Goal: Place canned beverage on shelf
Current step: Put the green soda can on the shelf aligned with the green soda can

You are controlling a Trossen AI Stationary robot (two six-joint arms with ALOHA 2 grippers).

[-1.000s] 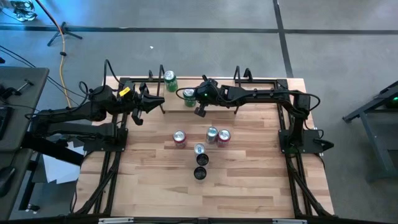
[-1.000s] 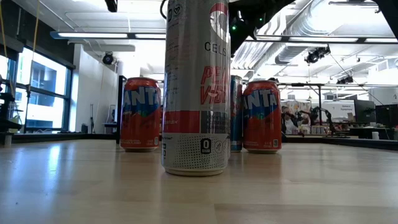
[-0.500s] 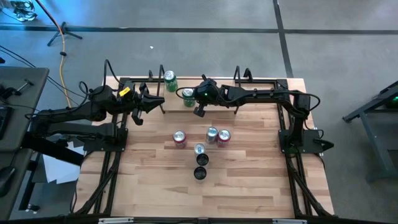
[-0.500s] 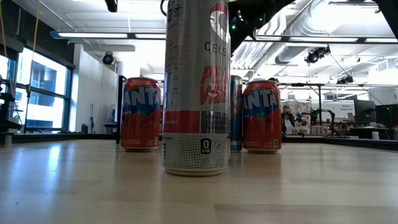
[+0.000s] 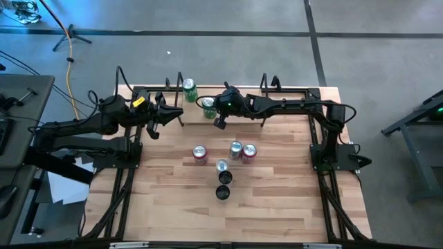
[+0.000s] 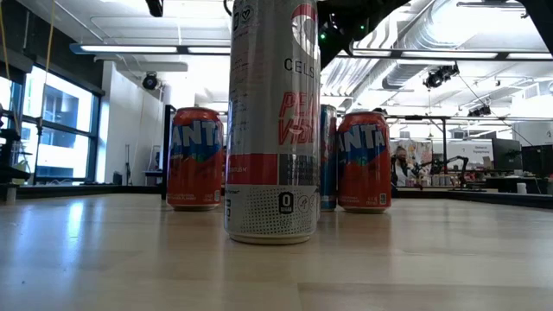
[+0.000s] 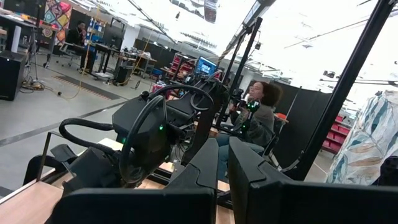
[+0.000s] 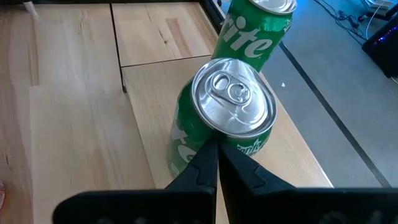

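Seen from above, the right gripper (image 5: 219, 122) hangs at the far edge of the table (image 5: 277, 200), just beside a green can (image 5: 208, 107) standing on the shelf (image 5: 197, 117), while a second green can (image 5: 188, 88) stands farther back, near the table's rear rim. Only the right wrist view shows that gripper's fingers (image 8: 202, 168) pressed together, holding nothing, their tips just before the nearer can's silver lid (image 8: 233, 96), with the Sprite can (image 8: 252, 28) close behind it. The left gripper (image 5: 154, 128) waits at the table's left rear, its jaws likewise pressed together in its own wrist view, which looks past the fingers (image 7: 208, 171) to a seated person (image 7: 258, 118) in the room beyond. The low view gives what the overhead cannot: labels. A tall silver can (image 6: 272, 121) fills the foreground, blocking most of a blue can (image 6: 327, 155) between two red Fanta cans (image 6: 194, 158) and hiding most of the shelf.
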